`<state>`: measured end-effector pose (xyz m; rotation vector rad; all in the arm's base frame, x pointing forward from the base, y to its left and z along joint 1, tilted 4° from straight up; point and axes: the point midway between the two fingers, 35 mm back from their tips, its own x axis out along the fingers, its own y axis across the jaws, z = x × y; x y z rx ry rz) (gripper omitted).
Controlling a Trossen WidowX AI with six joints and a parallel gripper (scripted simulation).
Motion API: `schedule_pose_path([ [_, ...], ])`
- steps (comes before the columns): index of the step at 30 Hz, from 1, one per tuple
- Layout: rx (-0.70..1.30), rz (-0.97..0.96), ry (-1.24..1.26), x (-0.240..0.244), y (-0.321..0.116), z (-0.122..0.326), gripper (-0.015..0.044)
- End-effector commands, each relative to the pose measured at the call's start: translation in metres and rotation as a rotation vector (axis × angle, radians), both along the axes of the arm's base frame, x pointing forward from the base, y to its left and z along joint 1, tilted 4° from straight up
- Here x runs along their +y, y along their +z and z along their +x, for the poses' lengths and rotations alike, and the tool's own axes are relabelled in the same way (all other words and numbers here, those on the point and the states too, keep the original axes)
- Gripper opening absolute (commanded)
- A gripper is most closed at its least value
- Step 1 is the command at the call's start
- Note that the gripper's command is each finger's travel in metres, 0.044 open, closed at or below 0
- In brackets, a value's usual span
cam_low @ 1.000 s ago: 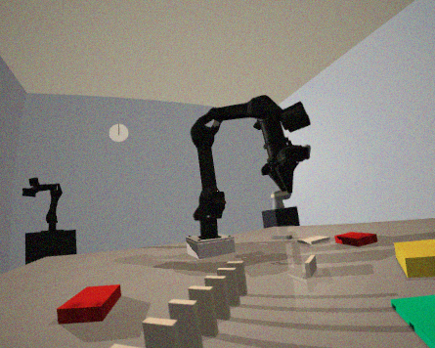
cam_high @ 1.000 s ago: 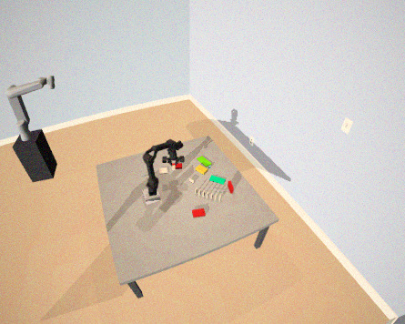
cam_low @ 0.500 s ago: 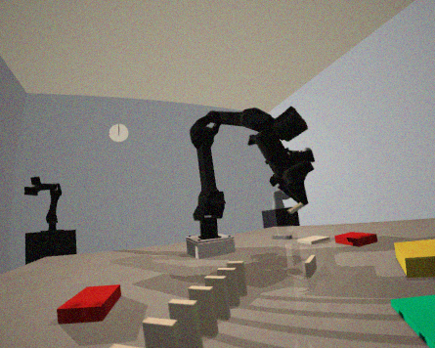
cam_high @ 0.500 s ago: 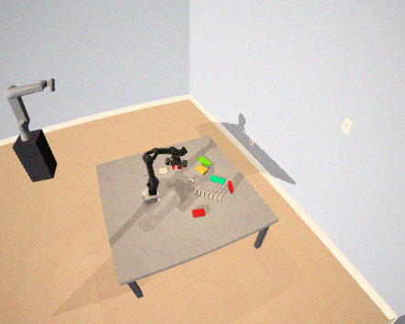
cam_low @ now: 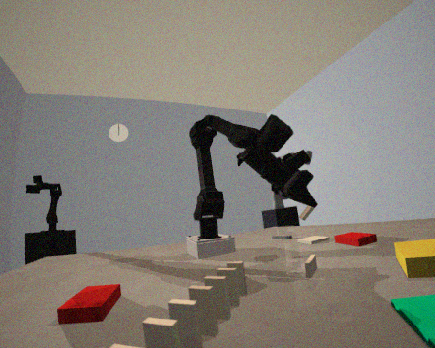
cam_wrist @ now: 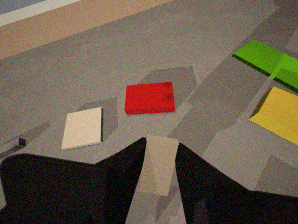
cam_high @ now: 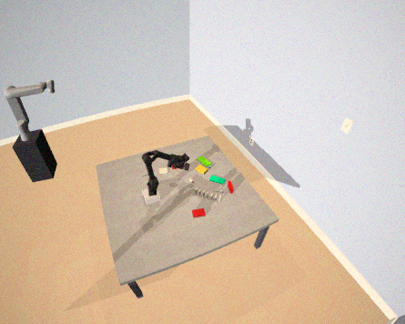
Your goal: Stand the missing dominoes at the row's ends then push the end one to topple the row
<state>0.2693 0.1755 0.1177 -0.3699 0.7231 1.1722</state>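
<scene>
The gripper [cam_high: 187,167] [cam_low: 309,207] [cam_wrist: 161,142] is shut on a cream domino [cam_low: 306,213] [cam_wrist: 160,167], held tilted between the fingertips. It is raised above the table, on the far side of the row in the exterior view. The row of several cream dominoes [cam_high: 207,195] [cam_low: 200,295] stands upright and evenly spaced; its near end is cut off in the exterior view. A separate small cream domino [cam_high: 191,180] [cam_low: 310,266] is on the table beyond the row's far end, turned differently from the row. Whether it stands on end is unclear.
A flat cream block [cam_high: 163,170] [cam_low: 314,239] [cam_wrist: 82,128] and red block [cam_low: 356,239] [cam_wrist: 149,98] lie below the gripper. Nearby are yellow [cam_high: 201,169] [cam_low: 427,264], light green [cam_high: 204,161] and teal [cam_high: 217,179] blocks. Red blocks [cam_high: 198,213] [cam_high: 230,187] lie on both sides of the row.
</scene>
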Motion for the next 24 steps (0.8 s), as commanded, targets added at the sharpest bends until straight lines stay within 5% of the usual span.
schedule_pose_path([
  [1, -0.02, 0.087, -0.006, -0.003, -0.001, 0.0, 0.0107],
  [24, -0.23, 0.491, 0.061, -0.034, 0.005, -0.022, 0.0107],
])
